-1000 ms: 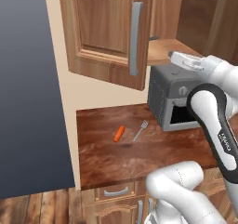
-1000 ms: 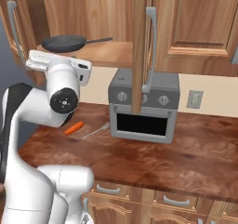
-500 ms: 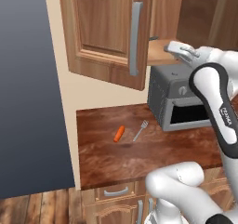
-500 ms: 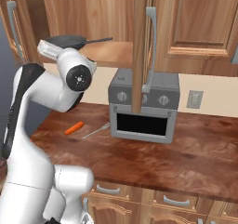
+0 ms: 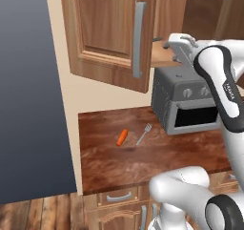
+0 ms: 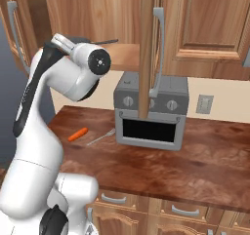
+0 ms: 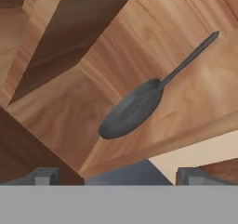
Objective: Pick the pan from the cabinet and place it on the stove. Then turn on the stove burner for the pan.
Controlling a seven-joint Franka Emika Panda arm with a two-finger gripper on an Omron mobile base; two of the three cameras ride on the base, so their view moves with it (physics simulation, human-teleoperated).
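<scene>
The dark grey pan (image 7: 132,109) lies flat on a wooden shelf of the cabinet (image 7: 200,93), its long thin handle pointing up and right in the hand view. My gripper (image 7: 116,176) is open in front of the shelf edge, short of the pan and touching nothing. In the left base view the gripper (image 5: 175,43) is raised to the shelf beside the open cabinet (image 5: 105,28) door. In the right base view the gripper (image 6: 59,39) hides the pan's body, and the pan's handle (image 6: 106,42) sticks out to the right. The stove is out of view.
A boxy silver oven (image 5: 190,105) (image 6: 151,109) stands on the brown counter (image 5: 114,162) under the shelf. An orange carrot (image 5: 122,137) and a fork (image 5: 144,134) lie on the counter left of it. The other open cabinet door (image 6: 146,53) hangs edge-on right of my arm.
The arm has risen and the hand has moved a little further in toward the pan, at the level of the cabinet shelf. The jaws have stayed open.
</scene>
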